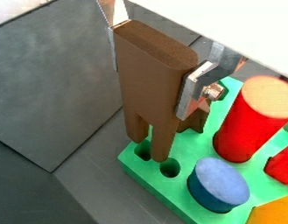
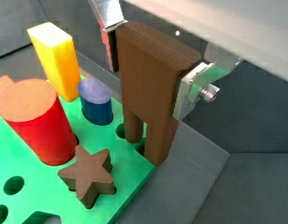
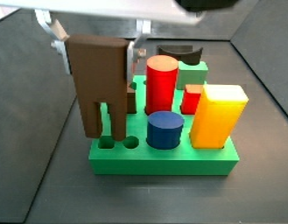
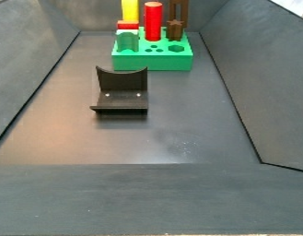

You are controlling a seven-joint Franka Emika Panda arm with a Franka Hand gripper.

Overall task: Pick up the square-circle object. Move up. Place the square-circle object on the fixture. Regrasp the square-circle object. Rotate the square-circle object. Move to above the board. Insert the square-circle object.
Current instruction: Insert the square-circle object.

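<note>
The square-circle object (image 1: 146, 79) is a tall brown block with two legs, one square and one round. My gripper (image 1: 153, 51) is shut on its upper part, with a silver finger (image 1: 200, 83) on each side. It hangs upright over the green board (image 1: 136, 163), and its leg tips are at two holes on the board's edge (image 3: 116, 142). I cannot tell how far the legs are in. It also shows in the wrist view (image 2: 152, 87) and both side views (image 3: 97, 79) (image 4: 176, 20). The gripper shows there too (image 2: 154, 54) (image 3: 99, 37), except in one side view.
The board (image 3: 170, 162) carries a red cylinder (image 3: 163, 80), a blue cylinder (image 3: 165, 129), a yellow block (image 3: 219, 114) and a brown star (image 2: 90, 171). The fixture (image 4: 121, 92) stands on the floor nearer the middle. Grey sloped walls (image 4: 30, 83) enclose the floor.
</note>
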